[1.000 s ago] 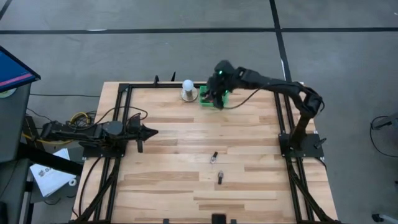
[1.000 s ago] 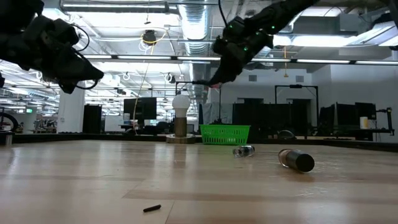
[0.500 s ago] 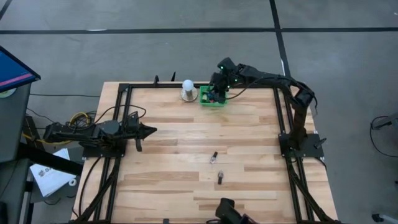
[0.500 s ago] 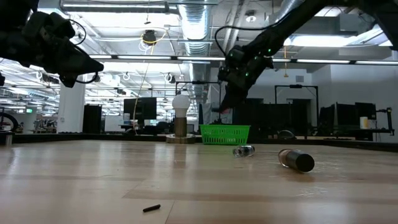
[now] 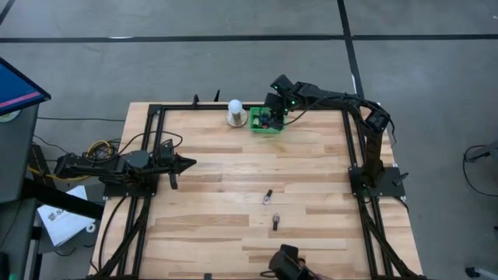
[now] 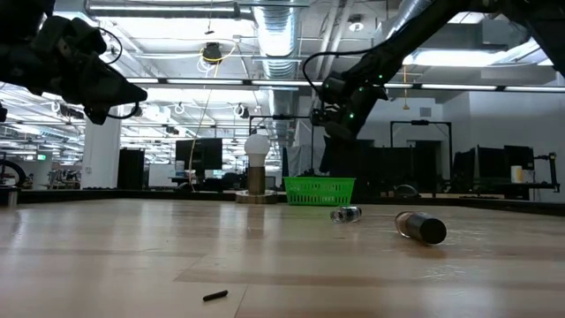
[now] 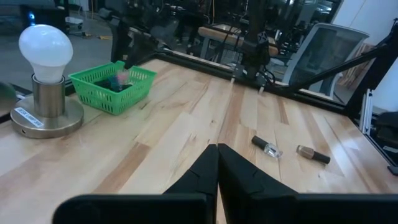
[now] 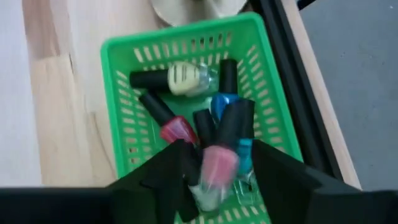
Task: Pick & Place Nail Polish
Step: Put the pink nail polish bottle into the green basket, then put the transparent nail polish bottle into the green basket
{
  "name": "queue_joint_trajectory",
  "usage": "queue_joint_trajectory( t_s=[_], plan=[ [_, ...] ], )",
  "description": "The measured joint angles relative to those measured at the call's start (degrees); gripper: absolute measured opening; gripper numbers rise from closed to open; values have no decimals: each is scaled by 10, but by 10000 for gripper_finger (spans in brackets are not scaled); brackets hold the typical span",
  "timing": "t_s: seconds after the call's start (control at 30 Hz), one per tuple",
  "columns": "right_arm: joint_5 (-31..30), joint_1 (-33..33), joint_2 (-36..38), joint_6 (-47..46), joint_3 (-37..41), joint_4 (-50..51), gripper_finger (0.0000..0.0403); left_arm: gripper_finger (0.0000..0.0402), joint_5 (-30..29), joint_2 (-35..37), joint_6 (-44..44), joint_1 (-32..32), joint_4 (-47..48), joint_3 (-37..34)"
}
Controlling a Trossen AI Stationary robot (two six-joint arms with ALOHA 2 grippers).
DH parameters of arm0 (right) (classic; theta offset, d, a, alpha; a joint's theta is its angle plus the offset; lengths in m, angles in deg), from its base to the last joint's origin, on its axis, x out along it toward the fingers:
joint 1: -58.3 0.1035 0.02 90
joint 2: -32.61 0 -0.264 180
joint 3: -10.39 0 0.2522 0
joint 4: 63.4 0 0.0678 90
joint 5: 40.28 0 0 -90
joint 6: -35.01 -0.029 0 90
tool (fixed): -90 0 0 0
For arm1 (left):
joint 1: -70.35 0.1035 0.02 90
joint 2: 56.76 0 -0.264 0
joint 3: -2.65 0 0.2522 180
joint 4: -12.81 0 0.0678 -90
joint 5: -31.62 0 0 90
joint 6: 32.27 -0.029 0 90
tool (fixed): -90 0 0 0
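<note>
Right gripper (image 8: 217, 171), jaws apart & holding nothing, hovers over the tray (image 8: 121, 112) w/ a pink bottle (image 8: 217, 165) loose between them atop the pile; small, light, slick glass, prob. best pinched across the body; left gripper (image 7: 217, 168) shut, idle.

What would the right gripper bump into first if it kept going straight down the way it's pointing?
Probably the pink nail polish bottle between the open right gripper fingers, on the bottle pile in the green basket. The height above it is hard to judge.
</note>
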Motion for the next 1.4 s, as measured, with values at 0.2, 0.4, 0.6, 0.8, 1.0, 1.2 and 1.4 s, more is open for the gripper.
queue_joint_trajectory(
  t_s=[0.2,0.4,0.6,0.8,1.0,1.2,1.4],
  plan=[
    [2,5,3,2,-1,16,248,0,0,0,2,0,0,0],
    [128,31,50,4,-15,140,243,0,7,0,11,0,0,0],
    [171,127,87,73,-16,219,217,0,7,0,4,0,0,0],
    [158,238,87,125,-14,232,206,0,11,0,-1,0,0,0],
    [70,324,79,195,19,191,215,0,21,0,-3,0,0,-1],
    [41,366,77,206,67,127,220,0,35,0,-4,0,0,-1],
    [38,390,76,198,118,65,214,0,36,0,-8,0,-1,-1]
  ],
)
